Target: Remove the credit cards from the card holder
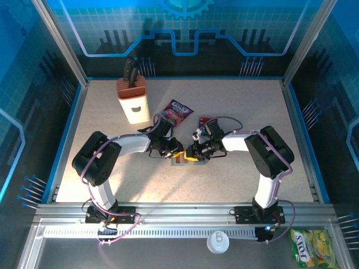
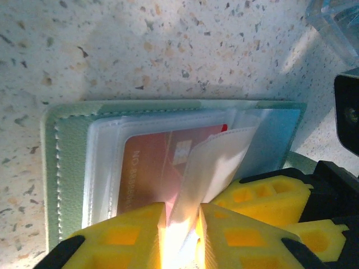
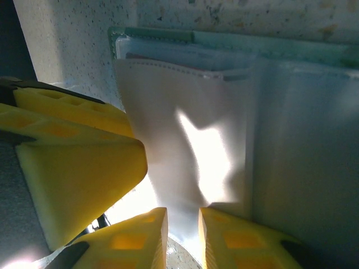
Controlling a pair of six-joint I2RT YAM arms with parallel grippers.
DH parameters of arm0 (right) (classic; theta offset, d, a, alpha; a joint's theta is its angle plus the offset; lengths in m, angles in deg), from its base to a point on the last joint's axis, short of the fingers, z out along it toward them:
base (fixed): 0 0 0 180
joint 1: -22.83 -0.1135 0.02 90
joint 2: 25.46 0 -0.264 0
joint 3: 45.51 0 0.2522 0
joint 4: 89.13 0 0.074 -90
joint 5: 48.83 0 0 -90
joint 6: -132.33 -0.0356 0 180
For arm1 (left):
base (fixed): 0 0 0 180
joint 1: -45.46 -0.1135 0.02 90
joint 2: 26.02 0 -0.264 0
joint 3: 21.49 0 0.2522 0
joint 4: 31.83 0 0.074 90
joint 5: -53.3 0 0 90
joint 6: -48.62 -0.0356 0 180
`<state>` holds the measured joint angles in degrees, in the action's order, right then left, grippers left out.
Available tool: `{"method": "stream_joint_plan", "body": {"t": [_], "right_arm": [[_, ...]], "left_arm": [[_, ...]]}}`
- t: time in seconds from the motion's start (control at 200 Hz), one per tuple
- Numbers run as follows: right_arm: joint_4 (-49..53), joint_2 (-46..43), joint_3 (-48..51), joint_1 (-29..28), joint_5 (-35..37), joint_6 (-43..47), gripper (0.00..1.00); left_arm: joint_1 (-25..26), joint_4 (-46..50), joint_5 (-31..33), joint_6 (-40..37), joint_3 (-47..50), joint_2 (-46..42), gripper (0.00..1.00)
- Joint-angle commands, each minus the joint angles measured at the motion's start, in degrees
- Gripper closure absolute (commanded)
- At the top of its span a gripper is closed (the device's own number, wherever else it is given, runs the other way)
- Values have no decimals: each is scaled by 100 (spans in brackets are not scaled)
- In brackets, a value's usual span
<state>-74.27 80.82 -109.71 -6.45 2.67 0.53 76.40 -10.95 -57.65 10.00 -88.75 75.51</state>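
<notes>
Top external view: left tool [image 1: 175,152] and right tool [image 1: 193,154] meet over the card holder [image 1: 180,160], mid table [image 1: 241,112]. Left wrist view: left tool is part open around a soft clear sleeve [image 2: 216,157]; a stiff red card [image 2: 151,168] lies behind it. Right wrist view: right tool is part open at a clear sleeve too. I think it is better to hold the sleeves apart, then slide the card out flat.

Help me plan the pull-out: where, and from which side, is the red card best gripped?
Probably its seemingly bare upper-right corner in the left wrist view: the red card lies flat in the card holder under clear sleeves, and the left gripper is part open around a sleeve flap over its near edge. Come from the far side, low.
</notes>
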Motion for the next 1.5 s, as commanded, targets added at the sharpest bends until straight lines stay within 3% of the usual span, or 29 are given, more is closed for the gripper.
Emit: {"method": "stream_joint_plan", "body": {"t": [0.0,0.26,0.525,0.926,1.496], "right_arm": [[177,64,188,63,203,-54,77],[79,15,222,63,167,-131,77],[31,-198,209,63,114,-174,77],[467,-667,184,98,353,-62,77],[1097,-1617,402,815,738,301,77]], "left_arm": [[43,-73,-189,85,50,62,79],[44,-131,-199,93,102,-138,80],[44,-148,-198,96,93,-202,74],[41,-70,-234,88,16,-314,78],[281,132,-330,43,-490,-77,78]]}}
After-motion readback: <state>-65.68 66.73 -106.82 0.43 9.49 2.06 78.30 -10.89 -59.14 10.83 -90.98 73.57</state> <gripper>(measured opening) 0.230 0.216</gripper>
